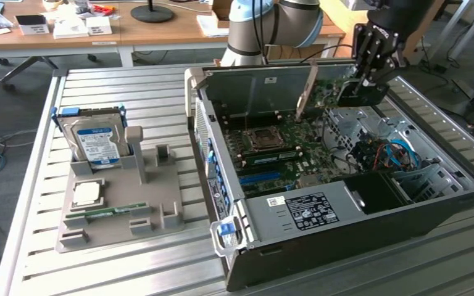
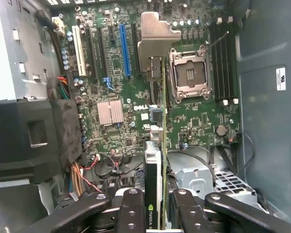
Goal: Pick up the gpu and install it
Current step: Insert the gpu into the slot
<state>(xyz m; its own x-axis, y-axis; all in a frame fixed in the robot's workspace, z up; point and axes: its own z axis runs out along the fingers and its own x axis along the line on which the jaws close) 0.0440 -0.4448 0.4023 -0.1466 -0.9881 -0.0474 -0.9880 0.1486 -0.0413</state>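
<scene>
Because the card must meet a slot edge-first, the gripper [image 1: 367, 80] has its jaws clamped on the gpu [image 2: 154, 165], holding it edge-down above the motherboard [image 2: 116, 77], apparently not yet seated.

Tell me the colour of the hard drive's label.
Mostly blue. The hard drive shows best in the exterior view.

Wooden desks [image 1: 179, 34] behind slatted table [image 1: 138, 265]
</scene>
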